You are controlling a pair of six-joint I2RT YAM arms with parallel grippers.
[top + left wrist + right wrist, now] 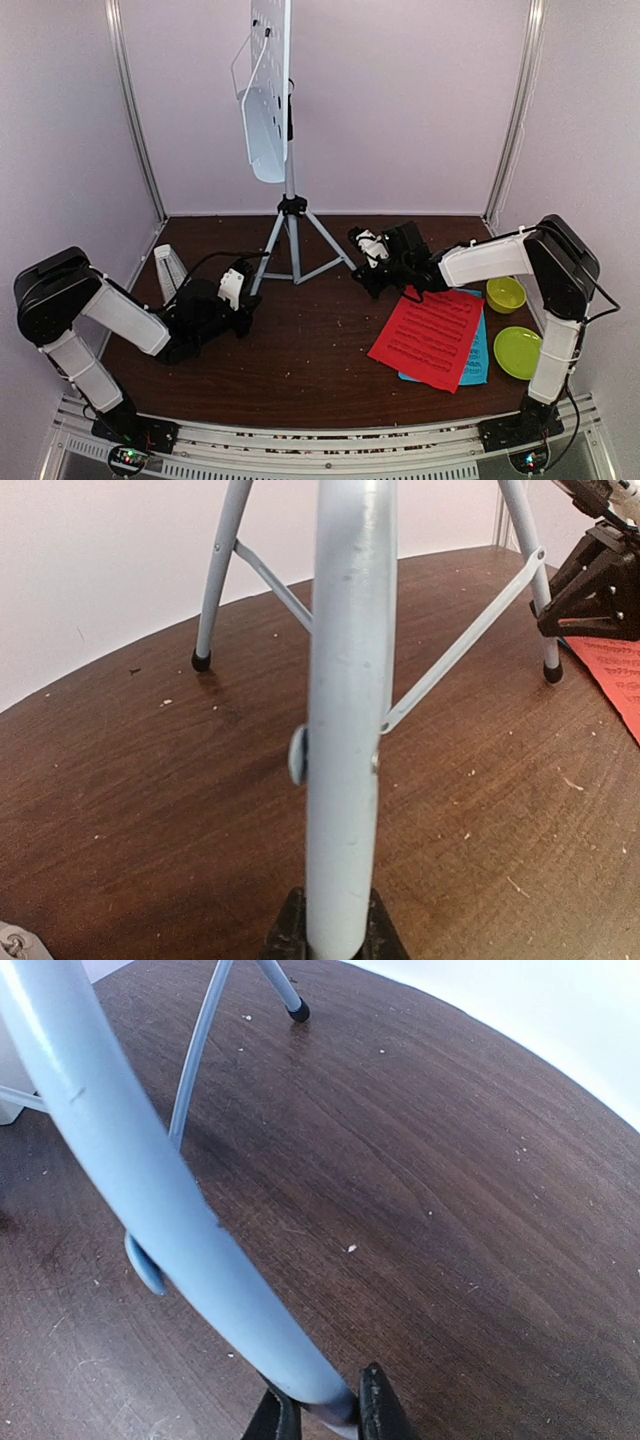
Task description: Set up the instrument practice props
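Music stand [289, 180] at twelve o'clock on the table [310, 350], tripod feet spread on the dark wood. Its pale perforated desk [268, 110] sits high on the pole, nearly edge-on to the overhead camera. The left gripper [243, 292] has the seven o'clock leg and the right gripper [362, 258] the four o'clock one. Each looks clamped onto its tube down near the foot.

Out from there, the metronome [167, 268] stands at nine o'clock, close beside the left arm. The red page [428, 335] lies at four o'clock over the blue page [478, 362], with a green bowl [506, 293] and plate [518, 352] beyond.

My worry is the height. With all that weight up top and both holds so low, one arm pulling harder than the other would probably tip the stand. A sideways drag could also carry the left arm into the metronome, or scuff the right arm over the red page's corner.

Only the wrist cameras show the grips, a blue tube pinched between black fingers at six o'clock in each. The left wrist view also catches the right gripper at two o'clock. Neither shows the desk, and only the overhead view tells how tall the stand is.
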